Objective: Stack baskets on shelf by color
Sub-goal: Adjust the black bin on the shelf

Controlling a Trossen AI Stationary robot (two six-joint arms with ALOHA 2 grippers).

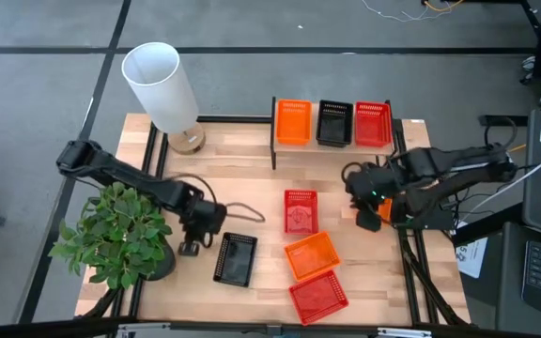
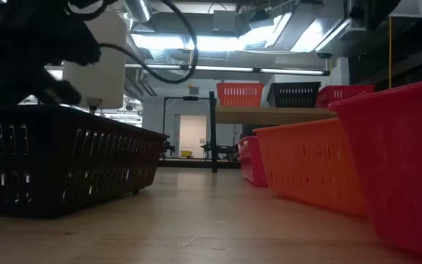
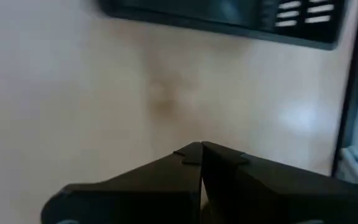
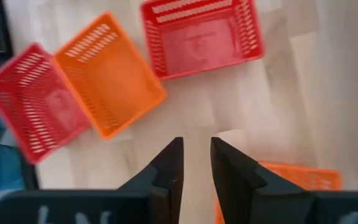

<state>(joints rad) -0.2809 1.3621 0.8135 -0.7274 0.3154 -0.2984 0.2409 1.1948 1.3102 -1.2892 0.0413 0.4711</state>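
Fingers on your right gripper (image 4: 196, 163) are hanging narrowly parted and empty above an orange basket (image 4: 303, 179) at the table's right edge, likely lining up a grab for the shelf (image 1: 405, 126), while your left gripper (image 3: 201, 155) is moving pinched closed beside the black basket (image 1: 236, 259).

We see a table (image 1: 252, 188) of pale wood, smooth with a soft shine. The baskets (image 1: 300, 212) look like matt plastic with slotted mesh sides, in orange, red and black. The shelf (image 1: 407, 127) has a light wood top on thin black metal legs. The lamp (image 1: 161, 86) shade looks smooth, matt white.
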